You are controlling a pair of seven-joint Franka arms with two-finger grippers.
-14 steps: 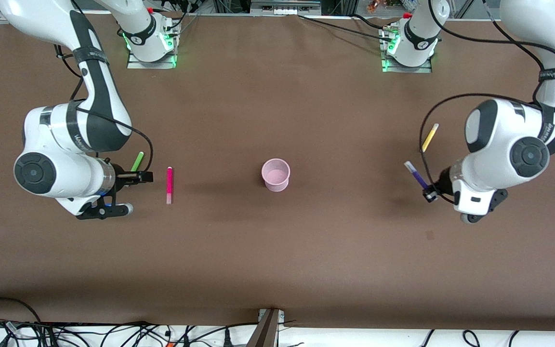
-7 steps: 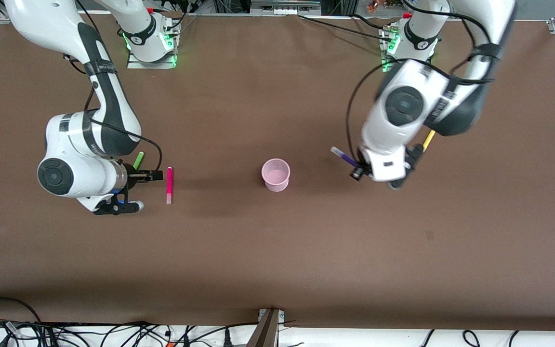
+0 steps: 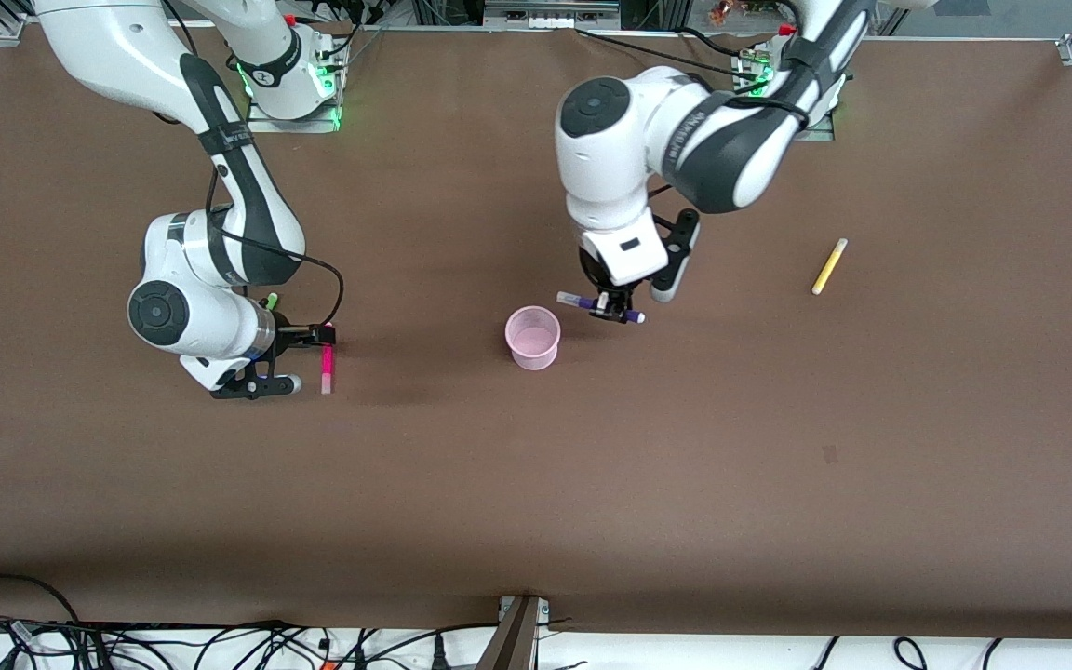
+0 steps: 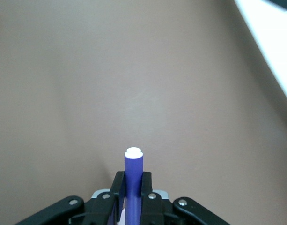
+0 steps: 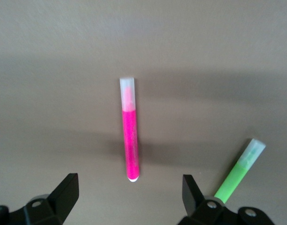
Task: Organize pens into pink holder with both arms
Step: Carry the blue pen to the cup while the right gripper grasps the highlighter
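The pink holder (image 3: 532, 337) stands upright at the table's middle. My left gripper (image 3: 609, 308) is shut on the purple pen (image 3: 575, 300) and holds it level in the air, just beside the holder toward the left arm's end. In the left wrist view the purple pen (image 4: 134, 180) sticks out between the shut fingers of the left gripper (image 4: 133, 194). My right gripper (image 3: 320, 337) is open, low over the magenta pen (image 3: 327, 365). The right wrist view shows the magenta pen (image 5: 129, 140) centred ahead of the right gripper (image 5: 129, 197), with the green pen (image 5: 239, 171) beside one finger.
The yellow pen (image 3: 828, 266) lies alone toward the left arm's end of the table. The green pen (image 3: 270, 301) is mostly hidden by the right arm's wrist. Cables run along the table's edge nearest the front camera.
The left arm has swung from its end of the table to beside the holder, carrying the purple pen. The right gripper has moved over the magenta pen.
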